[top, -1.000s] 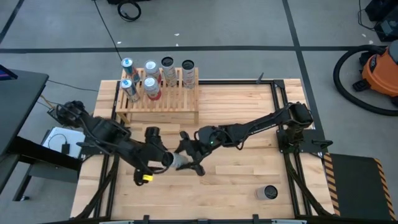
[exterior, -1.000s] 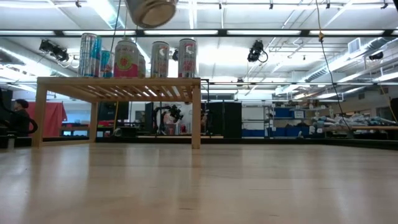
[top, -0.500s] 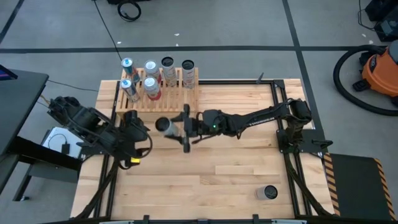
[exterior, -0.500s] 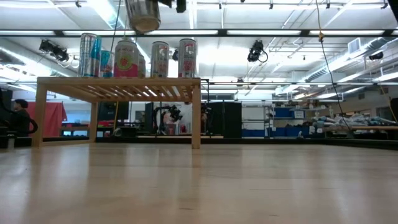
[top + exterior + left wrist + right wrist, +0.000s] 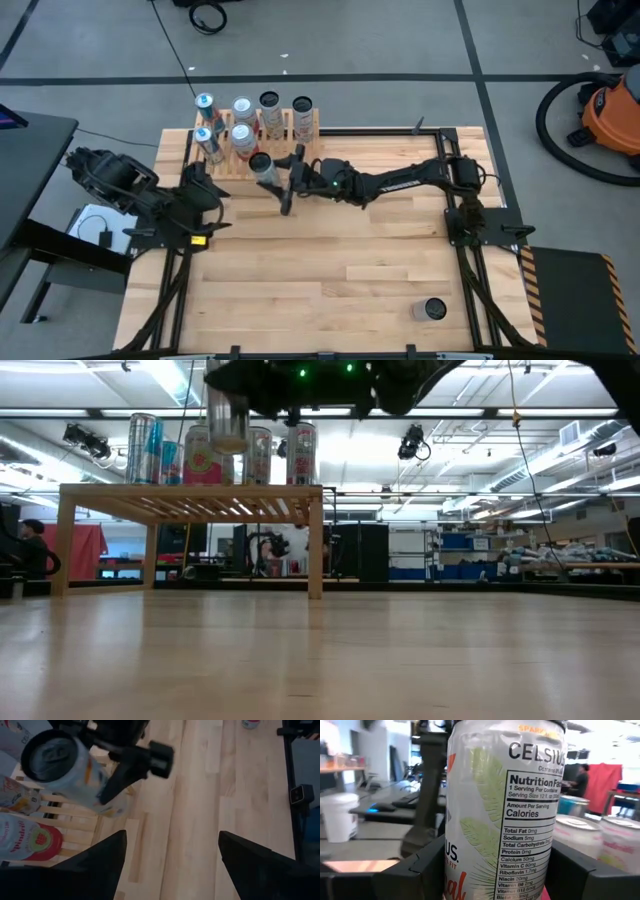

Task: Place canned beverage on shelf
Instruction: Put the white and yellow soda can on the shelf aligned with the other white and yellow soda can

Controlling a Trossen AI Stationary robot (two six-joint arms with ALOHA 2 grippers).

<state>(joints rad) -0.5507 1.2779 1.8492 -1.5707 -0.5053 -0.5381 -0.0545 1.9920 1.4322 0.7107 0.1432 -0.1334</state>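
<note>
The right hand [image 5: 283,180] reaches across the tabletop [image 5: 380,250] toward the shelf [image 5: 255,165] and pinches a canned beverage [image 5: 262,168] between its two fingers. In the right wrist view the can [image 5: 505,810] stands upright between the dark fingers [image 5: 415,870], with the nutrition label facing the camera. In the high view the can is at the front part of the shelf, just beside the cans already standing there [image 5: 240,140]. In the low view its bottom [image 5: 228,420] is above the slatted top [image 5: 190,490], in front of the pink can [image 5: 203,455]; I cannot tell if it touches the slats.

Six cans stand on the shelf in the high view, in two rows near the left end. One more can [image 5: 433,309] is on the tabletop, well apart, near the front right corner.

The left hand [image 5: 205,190] waits at the left side of the tabletop, near the shelf's left leg. Its fingers [image 5: 95,865] are spread and hold nothing.
</note>
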